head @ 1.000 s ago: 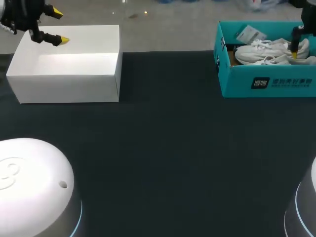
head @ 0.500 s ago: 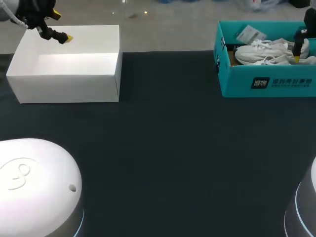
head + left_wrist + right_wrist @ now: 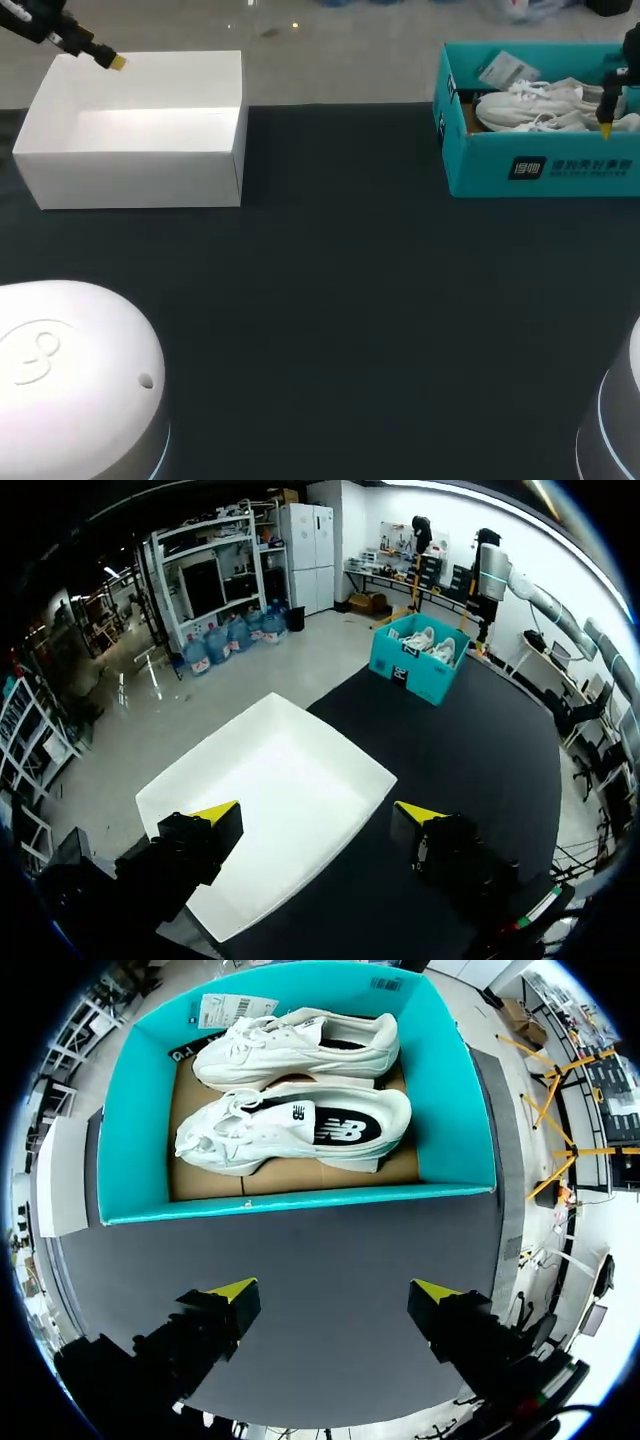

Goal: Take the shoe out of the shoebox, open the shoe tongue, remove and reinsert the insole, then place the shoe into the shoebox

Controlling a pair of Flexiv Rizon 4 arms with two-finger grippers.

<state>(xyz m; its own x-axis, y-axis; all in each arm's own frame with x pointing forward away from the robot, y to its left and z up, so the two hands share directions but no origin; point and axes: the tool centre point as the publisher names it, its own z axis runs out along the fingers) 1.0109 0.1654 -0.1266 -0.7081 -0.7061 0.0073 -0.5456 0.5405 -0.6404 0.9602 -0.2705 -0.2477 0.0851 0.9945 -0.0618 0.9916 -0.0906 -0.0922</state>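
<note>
1. On the black bench (image 3: 340, 300), the teal shoebox (image 3: 540, 170) stands far right and could slide when a shoe lifts.
2. Two white shoes (image 3: 295, 1125) lie side by side inside. A grasp may snag both.
3. The right end effector (image 3: 333, 1290), fingers spread, hovers by the shoebox's near wall and might strike it.
4. The left end effector (image 3: 315, 812), also spread, hangs over the white box (image 3: 140, 130) far left.

From above I see my left gripper (image 3: 113, 62) hanging over the far left corner of the open white box (image 3: 140, 160) on the dark table (image 3: 340, 300). My right gripper (image 3: 605, 123) hovers at the teal shoebox's (image 3: 540, 172) right end, over the white shoes (image 3: 530, 105) lying inside near a tag (image 3: 505, 70).
</note>
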